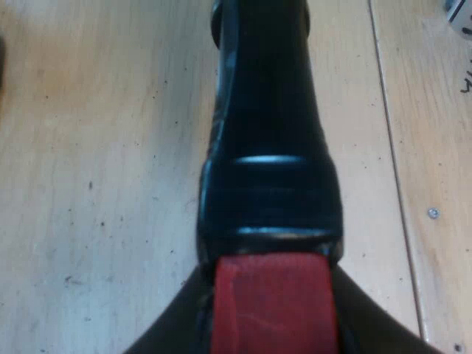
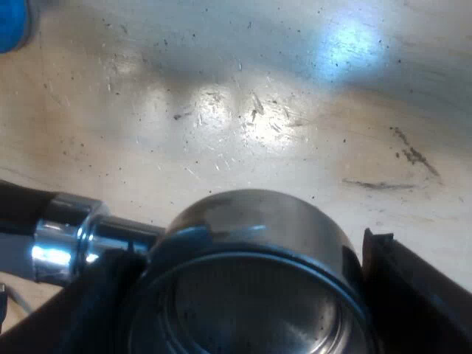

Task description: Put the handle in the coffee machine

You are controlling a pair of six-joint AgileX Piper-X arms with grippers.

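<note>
The metal holder's round basket (image 2: 251,221) sits between the two black fingers (image 2: 402,284) of my right gripper (image 2: 254,302), which press on its sides, so that gripper is shut on the holder. Its chrome neck (image 2: 70,240) leads off into the dark handle. That dark handle (image 1: 269,147) runs away from my left gripper (image 1: 274,324) over the wooden table, and its red end (image 1: 274,302) is clamped between the left fingers (image 1: 166,335). The basket's inside looks bare metal.
A light wooden table (image 2: 221,110) with scratches and specks lies under both arms. A blue thing (image 2: 11,26), perhaps the tamper, stands at the far edge beyond the holder's handle. A board seam (image 1: 391,147) and a screw (image 1: 434,213) run beside the handle.
</note>
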